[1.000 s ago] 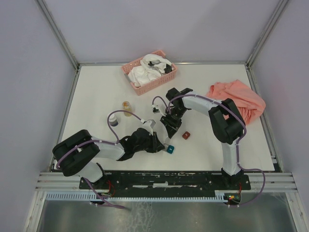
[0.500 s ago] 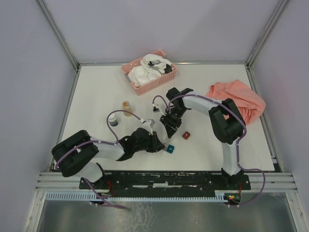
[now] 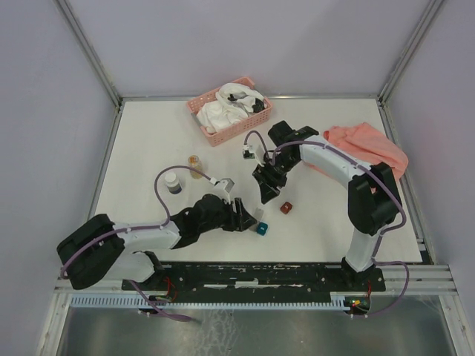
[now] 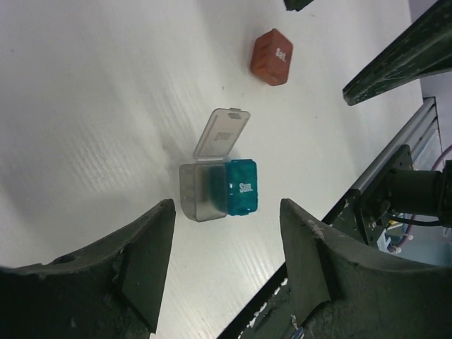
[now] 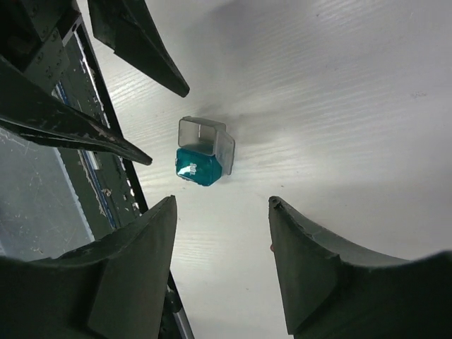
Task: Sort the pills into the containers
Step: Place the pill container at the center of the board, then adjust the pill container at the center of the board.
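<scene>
White "Sun." on teal box (image 4: 241, 186), against open-lidded grey box (image 4: 200, 194)

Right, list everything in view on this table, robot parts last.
basket: one, pink, far middle of the table
white things: a heap, white, inside the basket
cloth: one, salmon, far right
amber jar: one, golden, left of centre
dark jar: one, white cap, just nearer than the amber jar
teal box: one, teal, near centre
grey box: one, clear grey, lid open, touching the teal box
dark red box: one, dark red, apart from that pair
table: one, white
left tool: one, black, open and empty, over the pair
right tool: one, black, open and empty, over the pair
</scene>
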Robot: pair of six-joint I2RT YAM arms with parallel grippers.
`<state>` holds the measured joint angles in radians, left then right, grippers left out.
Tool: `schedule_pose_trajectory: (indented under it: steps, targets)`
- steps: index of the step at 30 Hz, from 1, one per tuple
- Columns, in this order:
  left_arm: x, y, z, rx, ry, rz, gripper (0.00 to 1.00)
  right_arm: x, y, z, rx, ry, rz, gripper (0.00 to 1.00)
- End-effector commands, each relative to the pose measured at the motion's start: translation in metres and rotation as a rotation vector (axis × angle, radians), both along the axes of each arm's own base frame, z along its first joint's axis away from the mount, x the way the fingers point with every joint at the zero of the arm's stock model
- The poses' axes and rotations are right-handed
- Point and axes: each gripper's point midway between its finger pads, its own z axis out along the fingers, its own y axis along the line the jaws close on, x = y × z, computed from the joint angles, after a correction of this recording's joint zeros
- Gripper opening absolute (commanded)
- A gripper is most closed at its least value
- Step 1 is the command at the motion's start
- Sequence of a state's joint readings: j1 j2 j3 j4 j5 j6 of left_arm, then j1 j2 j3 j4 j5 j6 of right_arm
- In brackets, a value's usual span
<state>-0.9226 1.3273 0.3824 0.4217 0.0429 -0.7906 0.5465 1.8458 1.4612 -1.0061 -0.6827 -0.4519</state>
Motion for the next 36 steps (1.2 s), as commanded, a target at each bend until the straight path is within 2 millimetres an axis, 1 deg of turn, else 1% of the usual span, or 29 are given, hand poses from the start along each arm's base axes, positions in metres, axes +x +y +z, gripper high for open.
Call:
schedule_pose_trajectory:
  steps: [1, 6, 10, 15, 19, 23, 26, 31, 34, 36]
  targets:
    - [0.005, 0.001, 0.039, -0.038, -0.118, -0.019, 0.68, -0.006, -0.002, 0.031, 0.080, -0.051, 0.025, 0.64]
    - [0.007, 0.013, 0.067, -0.035, -0.233, -0.019, 0.73, -0.013, -0.004, 0.058, 0.170, -0.103, 0.054, 0.64]
    - [0.011, 0.022, 0.089, -0.032, -0.348, -0.020, 0.80, -0.015, -0.008, 0.080, 0.246, -0.146, 0.065, 0.64]
    - [0.023, 0.036, 0.108, -0.017, -0.477, 0.033, 0.90, -0.014, -0.019, 0.104, 0.328, -0.207, 0.044, 0.64]
    - [0.027, 0.042, 0.123, -0.006, -0.567, 0.042, 0.92, -0.018, -0.029, 0.119, 0.391, -0.270, 0.040, 0.64]
    - [0.028, 0.050, 0.130, 0.040, -0.589, 0.047, 0.92, -0.021, -0.036, 0.129, 0.447, -0.330, 0.041, 0.65]
    - [0.032, 0.059, 0.135, 0.085, -0.614, 0.068, 0.93, -0.024, -0.040, 0.135, 0.493, -0.326, 0.036, 0.65]
    - [0.035, 0.061, 0.145, 0.143, -0.653, 0.047, 0.96, -0.027, -0.049, 0.146, 0.563, -0.322, 0.023, 0.65]
    - [0.039, 0.066, 0.143, 0.204, -0.651, 0.043, 0.97, -0.027, -0.049, 0.152, 0.586, -0.355, 0.023, 0.65]
    - [0.047, 0.074, 0.140, 0.243, -0.653, 0.070, 0.98, -0.026, -0.046, 0.156, 0.611, -0.364, 0.007, 0.65]
